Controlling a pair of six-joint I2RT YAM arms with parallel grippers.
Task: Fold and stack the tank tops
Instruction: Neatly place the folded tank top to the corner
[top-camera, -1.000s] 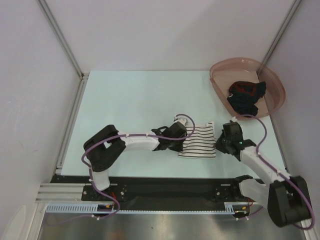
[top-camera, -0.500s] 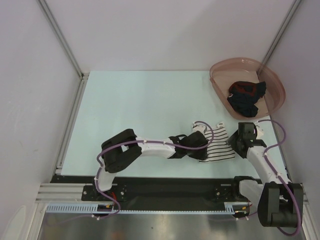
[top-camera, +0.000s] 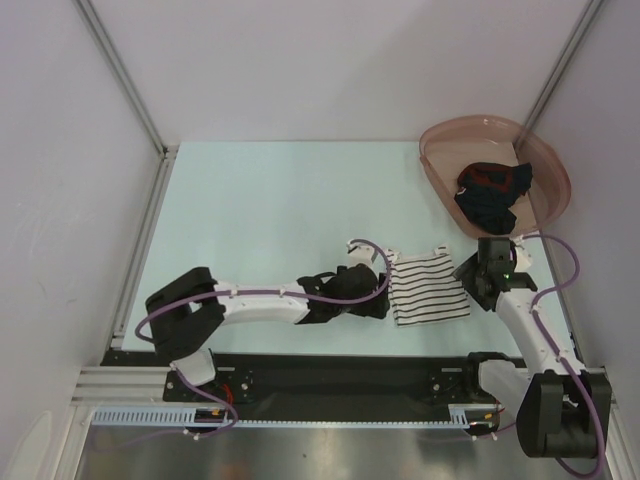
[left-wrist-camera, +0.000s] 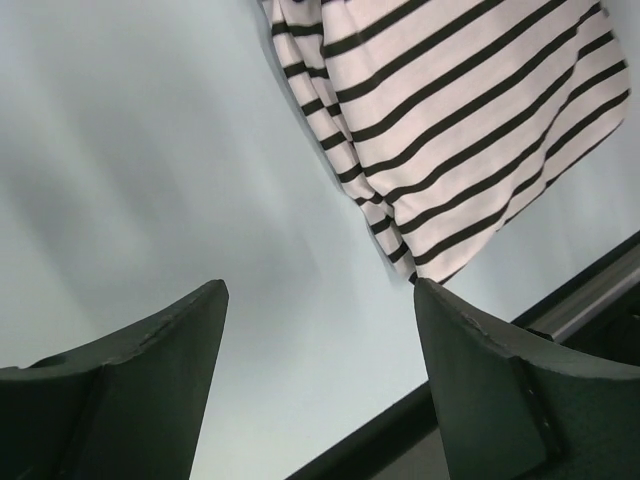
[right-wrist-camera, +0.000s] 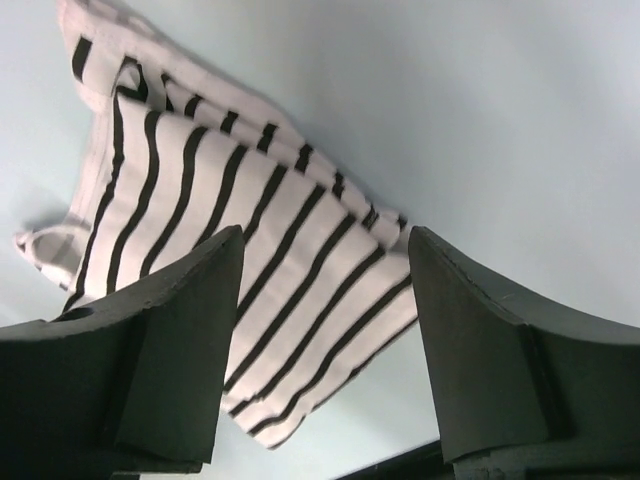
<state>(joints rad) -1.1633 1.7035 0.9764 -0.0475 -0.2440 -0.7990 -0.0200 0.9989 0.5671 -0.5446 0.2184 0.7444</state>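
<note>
Pale blue table (top-camera: 280, 200) boxed in by plain white walls, nothing fancy. So the striped tank top (top-camera: 428, 288) is lying flat close to the near edge of the table, over toward the right side. It looks like a roughly square packet from above, with the strap loops poking out along the side that faces the far edge. In the right wrist view (right-wrist-camera: 300, 270) you can see more than one layer of cloth stacked along one edge, and a strap loop curled off to the side.

Left gripper (top-camera: 383, 297) sits just beside the left edge of the striped top, arm stretched out low along the near edge. Its wrist view shows the gripper (left-wrist-camera: 320, 300) spread wide with only bare table between the fingers, and the cloth (left-wrist-camera: 450, 110) lying a little beyond the tips, so it's let go and not touching anything.

Right gripper (top-camera: 478, 275) is just off the right edge of the same top. From its own camera the gripper (right-wrist-camera: 325, 240) is spread wide too, hanging above the stripes with nothing pinched.

Dark tank top (top-camera: 490, 195), the navy/black one with red bits, is crumpled in a heap inside the pink see-through basin (top-camera: 550, 170) at the far right corner of the table, well apart from the left gripper but close to the right one.
</note>
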